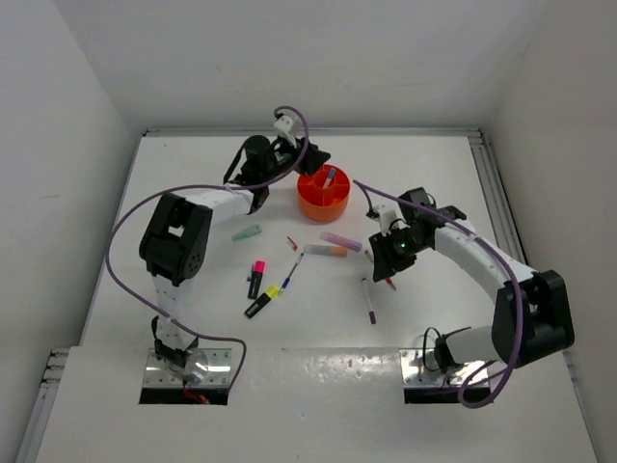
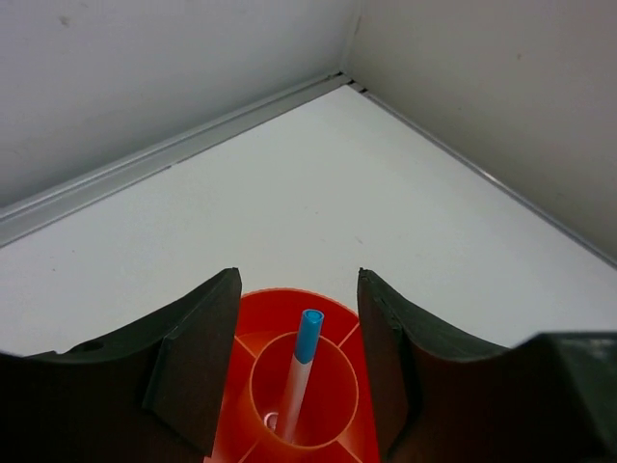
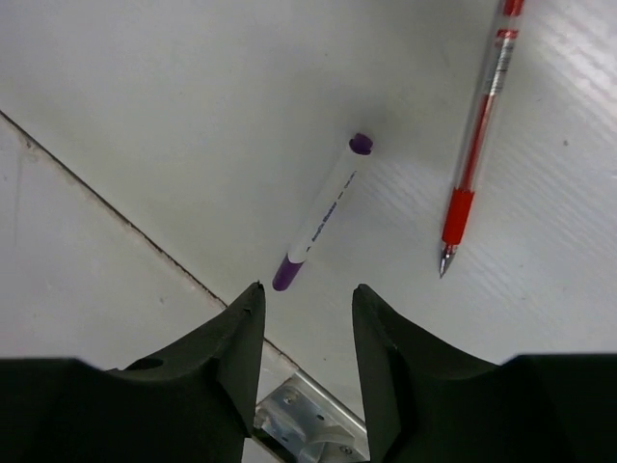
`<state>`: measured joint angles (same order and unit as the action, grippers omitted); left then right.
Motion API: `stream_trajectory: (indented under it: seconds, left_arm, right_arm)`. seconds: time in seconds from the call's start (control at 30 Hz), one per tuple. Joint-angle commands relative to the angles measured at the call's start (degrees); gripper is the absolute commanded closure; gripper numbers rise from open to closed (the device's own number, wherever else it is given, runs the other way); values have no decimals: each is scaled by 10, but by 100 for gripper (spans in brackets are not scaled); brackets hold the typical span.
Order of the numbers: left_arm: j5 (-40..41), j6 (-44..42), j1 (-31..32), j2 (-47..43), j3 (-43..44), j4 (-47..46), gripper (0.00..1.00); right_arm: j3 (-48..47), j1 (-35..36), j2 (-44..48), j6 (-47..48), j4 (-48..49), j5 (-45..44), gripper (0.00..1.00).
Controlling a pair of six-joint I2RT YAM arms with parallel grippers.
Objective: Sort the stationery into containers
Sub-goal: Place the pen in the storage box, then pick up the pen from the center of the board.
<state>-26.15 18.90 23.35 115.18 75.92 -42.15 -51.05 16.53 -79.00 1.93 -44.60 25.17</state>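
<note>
The orange tub point(image 1: 323, 198) stands at the back middle of the table. A white pen with a blue cap point(image 2: 307, 362) stands upright in the tub's point(image 2: 333, 318) central cup. My left gripper point(image 1: 310, 160) hovers right above it, open point(image 2: 297, 289), with nothing between its fingers. My right gripper point(image 1: 389, 258) hangs open point(image 3: 308, 294) over the table. Just ahead of its tips lie a purple pen point(image 3: 323, 210) and a red pen point(image 3: 474, 135), both untouched. Loose on the table lie a green marker point(image 1: 248, 232), a lilac marker point(image 1: 340, 240), an orange marker point(image 1: 326, 250), a blue pen point(image 1: 292, 272) and pink-capped point(image 1: 256, 278) and yellow-capped point(image 1: 260, 303) highlighters.
White walls close the table at the back and on both sides, with a rail point(image 2: 174, 154) along the back edge. A small red piece point(image 1: 291, 243) lies among the markers. The right arm's base plate point(image 3: 308, 424) shows under its jaws.
</note>
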Motion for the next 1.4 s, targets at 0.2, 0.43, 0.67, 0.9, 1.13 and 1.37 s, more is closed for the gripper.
stream_trajectory:
  seconds: [0.2,0.43,0.67,0.9,1.13,1.37]
  left_arm:
    - [-39,-130,-116,-228,9,229,38]
    - [41,-231,-147,-407,-73,355,31]
    - [65,-233,-154,-508,-160,380,26]
    - [76,-229,-163,-551,-193,395,26]
    - [80,-217,-168,-568,-205,395,26]
    - [-94,-329,-176,-599,-266,371,34]
  right_arm:
    - [60,81,17,-122,74,-82,65]
    - [32,130,-69,-177,72,-162,73]
    - [6,177,-128,-208,74,-222,67]
    - [-20,181,-181,-218,87,-239,61]
    - [2,191,-194,-221,123,-262,67]
    - [2,192,-171,-203,119,-219,100]
